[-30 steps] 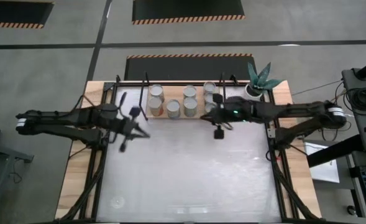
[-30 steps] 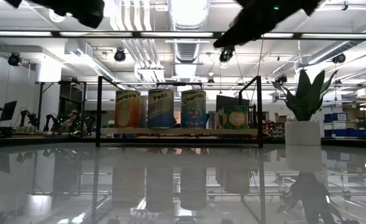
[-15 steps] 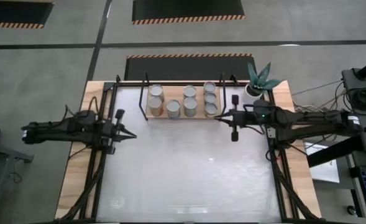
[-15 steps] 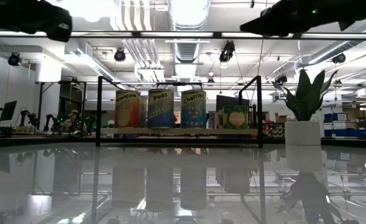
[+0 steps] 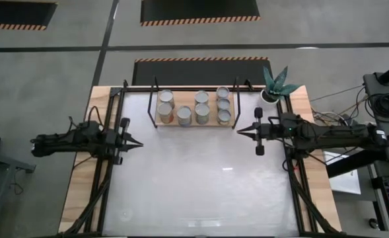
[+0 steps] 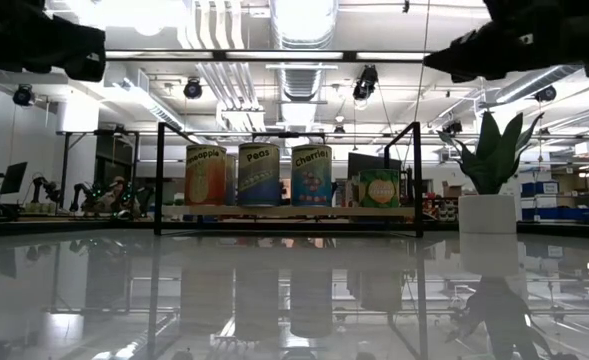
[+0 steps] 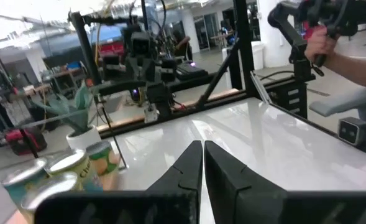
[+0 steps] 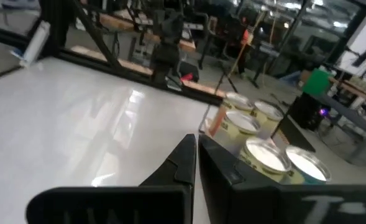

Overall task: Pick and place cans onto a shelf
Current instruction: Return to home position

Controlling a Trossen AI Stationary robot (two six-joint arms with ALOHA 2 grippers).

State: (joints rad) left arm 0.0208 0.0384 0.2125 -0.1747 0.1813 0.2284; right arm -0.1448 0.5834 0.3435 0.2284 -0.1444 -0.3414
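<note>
Several cans (image 5: 201, 106) with silvery lids stand upright in rows on the shelf (image 5: 174, 123), a wooden board inside thin black rods at the table's far side. The low view shows their labels (image 6: 259, 174) above the shelf board (image 6: 289, 211). My left gripper (image 5: 139, 143) hovers shut and empty over the table's left part, pointing level toward the right; its wrist view shows the fingers (image 7: 202, 149) closed together. My right gripper (image 5: 240, 129) hovers shut and empty just right of the shelf's near right corner, pointing level toward the left, its fingers (image 8: 195, 142) closed, with cans (image 8: 257, 134) beyond them.
A white pot with a spiky green plant (image 5: 273, 84) stands at the far right corner, beside the shelf. Black frame rods (image 5: 108, 165) run along both side edges of the white tabletop (image 5: 194, 178). Beyond the table, a person's hand (image 7: 322, 40) holds a controller.
Both arms have drawn back. My left gripper went toward the table's left edge, my right gripper away from the shelf's cans toward the right edge. Each tipped from slanting down to level and stayed shut. The cans have kept their places.
</note>
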